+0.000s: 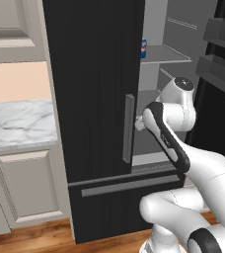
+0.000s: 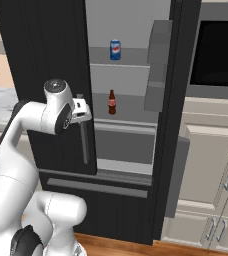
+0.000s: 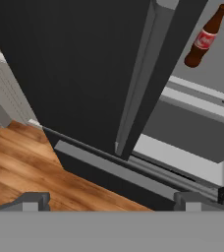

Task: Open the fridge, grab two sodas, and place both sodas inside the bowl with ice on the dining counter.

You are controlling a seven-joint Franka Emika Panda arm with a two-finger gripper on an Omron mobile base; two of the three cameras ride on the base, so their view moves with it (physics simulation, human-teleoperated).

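Sodas wait inside the fridge point(image 1: 92, 99), its right door swung open: from the left base view the can point(image 1: 143, 48) sits on a shelf above my arm. From the right, the bottle point(image 2: 112, 102) stands upright one shelf lower, just right of my claw point(image 2: 82, 111). Through my hand view, fingers point(image 3: 33, 202) spread wide and empty, bottle point(image 3: 206, 37) lies up and right.

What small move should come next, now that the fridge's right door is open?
Probably move the open gripper onto the closed left door's handle, to grasp it. The gripper sits by that handle holding nothing, while the bottle stands on the nearer, lower shelf, below the blue can.
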